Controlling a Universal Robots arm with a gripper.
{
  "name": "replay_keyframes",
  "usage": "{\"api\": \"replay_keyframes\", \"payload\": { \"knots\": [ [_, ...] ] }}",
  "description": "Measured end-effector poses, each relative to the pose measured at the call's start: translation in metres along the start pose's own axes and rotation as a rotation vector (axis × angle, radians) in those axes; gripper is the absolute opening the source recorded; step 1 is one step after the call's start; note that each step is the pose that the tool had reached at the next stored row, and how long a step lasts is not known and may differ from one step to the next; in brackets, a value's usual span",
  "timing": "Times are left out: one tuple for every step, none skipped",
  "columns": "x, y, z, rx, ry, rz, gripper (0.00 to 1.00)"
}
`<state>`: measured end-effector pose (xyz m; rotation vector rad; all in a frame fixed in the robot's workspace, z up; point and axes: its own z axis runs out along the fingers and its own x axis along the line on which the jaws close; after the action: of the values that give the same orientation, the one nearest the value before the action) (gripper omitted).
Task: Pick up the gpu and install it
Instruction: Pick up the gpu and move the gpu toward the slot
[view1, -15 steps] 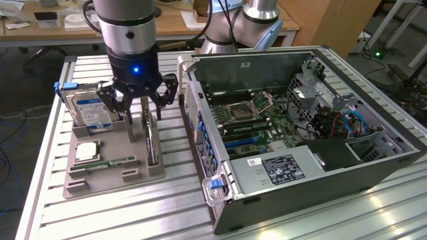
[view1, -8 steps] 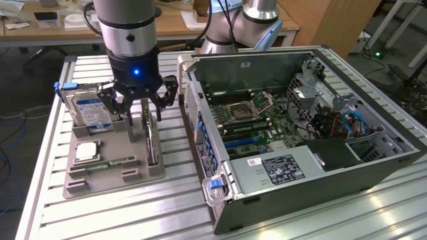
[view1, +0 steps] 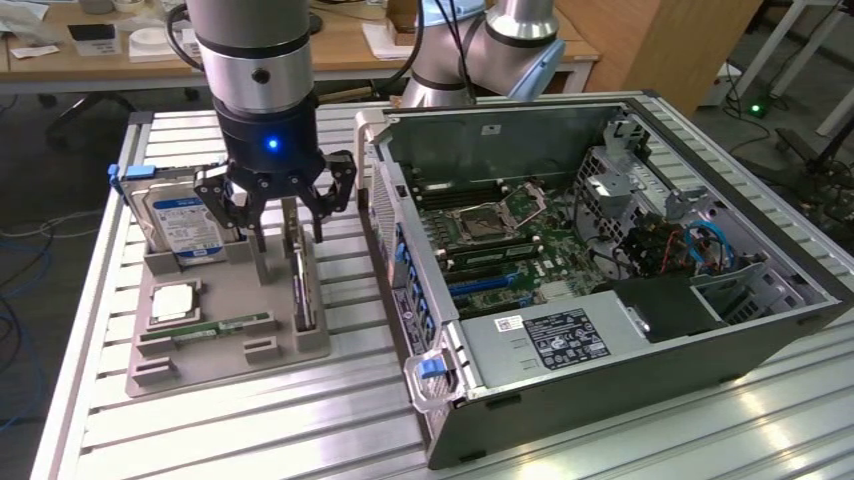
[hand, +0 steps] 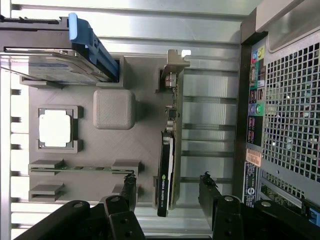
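Grey printed-plastic tray (view1: 200, 375) keeps the thin dark gpu card (hand: 167, 160) with the silver bracket standing on edge, so my claw (view1: 287, 235), spread wide, hangs right above it with a finger either side, gripping nothing. Open black PC case (view1: 627, 400) waits just beside.

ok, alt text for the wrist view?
Open tool straddles the gpu, which stands on edge in a gray parts holder, neither finger touching it. The holder also carries a hard drive, a CPU and a memory stick; the rear panel of a computer case stands beside it.
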<state>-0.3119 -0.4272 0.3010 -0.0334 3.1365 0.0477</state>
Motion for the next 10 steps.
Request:
{"api": "replay_keyframes", "payload": {
  "knots": [
    [0.0000, 0.0000, 0.0000, 0.0001, 0.0000, 0.000, 0.62],
    [0.0000, 0.0000, 0.0000, 0.0001, 0.0000, 0.000, 0.62],
    [0.0000, 0.0000, 0.0002, 0.0001, 0.0000, 0.000, 0.62],
    [0.0000, 0.0000, 0.0004, 0.0000, 0.0000, 0.000, 0.62],
    [0.0000, 0.0000, 0.0007, 0.0000, -0.0001, 0.000, 0.62],
    [0.0000, 0.0000, 0.0010, 0.0000, -0.0001, 0.000, 0.62],
    [0.0000, 0.0000, 0.0013, 0.0000, -0.0001, 0.000, 0.62],
    [0.0000, -0.0001, 0.0020, -0.0001, -0.0003, 0.000, 0.62],
    [0.0000, -0.0001, 0.0026, 0.0000, -0.0001, 0.000, 0.62],
    [0.0000, -0.0001, 0.0038, 0.0000, 0.0000, 0.000, 0.62]
  ]
}}
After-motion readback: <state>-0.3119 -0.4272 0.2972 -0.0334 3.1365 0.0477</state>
